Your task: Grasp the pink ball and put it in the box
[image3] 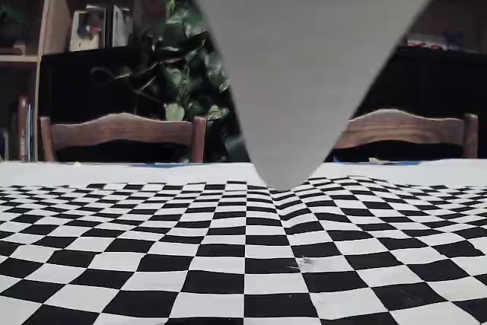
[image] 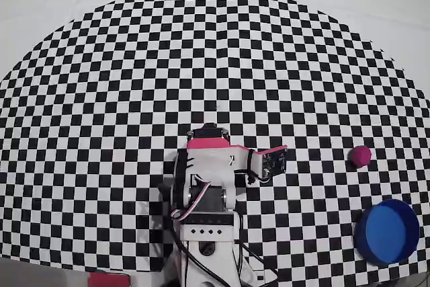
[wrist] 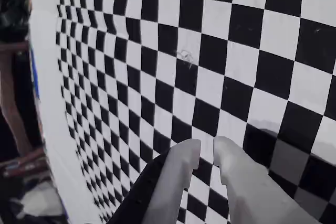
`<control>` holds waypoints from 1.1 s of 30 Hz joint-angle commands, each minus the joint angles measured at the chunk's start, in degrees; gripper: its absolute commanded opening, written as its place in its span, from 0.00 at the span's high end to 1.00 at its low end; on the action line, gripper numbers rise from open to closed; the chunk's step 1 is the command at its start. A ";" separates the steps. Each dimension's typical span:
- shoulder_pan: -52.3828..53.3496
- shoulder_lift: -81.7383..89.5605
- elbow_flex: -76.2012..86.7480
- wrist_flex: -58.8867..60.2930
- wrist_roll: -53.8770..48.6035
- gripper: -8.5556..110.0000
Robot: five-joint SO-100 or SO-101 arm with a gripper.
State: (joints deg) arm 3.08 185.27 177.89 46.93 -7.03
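The pink ball (image: 360,156) is a small magenta sphere on the checkered cloth at the right in the overhead view. The box (image: 388,230), a round blue container, stands nearer the front right corner, below the ball. My gripper (image: 281,157) points forward from the folded white and pink arm, well to the left of the ball and apart from it. In the wrist view my gripper (wrist: 206,150) shows two white fingertips (wrist: 186,158) almost together with only a thin slit between them and nothing held. Ball and box are out of the wrist and fixed views.
The black-and-white checkered cloth (image: 215,65) covers the table. The arm's base (image: 205,240) stands at the front middle. In the fixed view a blurred grey shape (image3: 304,58) hangs from the top, with chairs (image3: 122,131), shelves and a plant behind the table.
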 commanded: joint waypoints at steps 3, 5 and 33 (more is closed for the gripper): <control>-0.35 0.97 0.26 0.18 -0.26 0.93; -0.35 0.97 0.26 0.18 -0.26 0.93; -0.35 0.35 0.09 -3.96 -0.26 0.93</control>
State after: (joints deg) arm 3.08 185.27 177.89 45.18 -7.03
